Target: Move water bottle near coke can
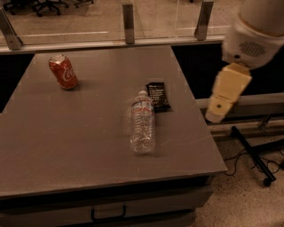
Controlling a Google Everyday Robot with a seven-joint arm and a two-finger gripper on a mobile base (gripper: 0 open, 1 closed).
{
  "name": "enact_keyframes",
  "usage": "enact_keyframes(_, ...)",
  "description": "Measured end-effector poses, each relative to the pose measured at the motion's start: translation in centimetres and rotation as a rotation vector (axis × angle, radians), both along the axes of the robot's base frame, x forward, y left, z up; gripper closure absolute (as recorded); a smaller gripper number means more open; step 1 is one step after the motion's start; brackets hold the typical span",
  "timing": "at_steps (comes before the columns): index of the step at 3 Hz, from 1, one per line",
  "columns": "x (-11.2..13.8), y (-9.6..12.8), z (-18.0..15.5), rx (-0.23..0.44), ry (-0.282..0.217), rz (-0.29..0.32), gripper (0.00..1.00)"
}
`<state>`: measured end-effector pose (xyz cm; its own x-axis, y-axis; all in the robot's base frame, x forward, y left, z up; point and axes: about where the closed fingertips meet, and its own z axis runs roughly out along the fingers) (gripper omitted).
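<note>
This is looking like an office or lab floor: wheeled chairs are standing behind a glass partition with metal posts, cables are trailing over a speckled floor, and a grey worktop is sitting over a handled drawer. The robot's cream end effector is hanging beyond the worktop's right edge.

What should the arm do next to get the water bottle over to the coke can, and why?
Probably bring the tool in over the table and down toward the water bottle. The tool hangs beyond the table's right edge, while the bottle lies on its side mid-table, far from the coke can at the back left.
</note>
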<state>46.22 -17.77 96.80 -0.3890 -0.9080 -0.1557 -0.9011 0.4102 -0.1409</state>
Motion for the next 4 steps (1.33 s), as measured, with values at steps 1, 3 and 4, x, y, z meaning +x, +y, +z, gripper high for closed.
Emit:
enact_keyframes(1, 1.5, 3.5, -1.3, 0.032, 0.056, -0.106, 0.0)
enact_keyframes(3, 2.1, 3.9, -1.2, 0.061, 0.042, -0.194, 0.0)
enact_keyframes(4, 1.6, 4.6, -1.8, 0.077, 0.034, -0.253, 0.0)
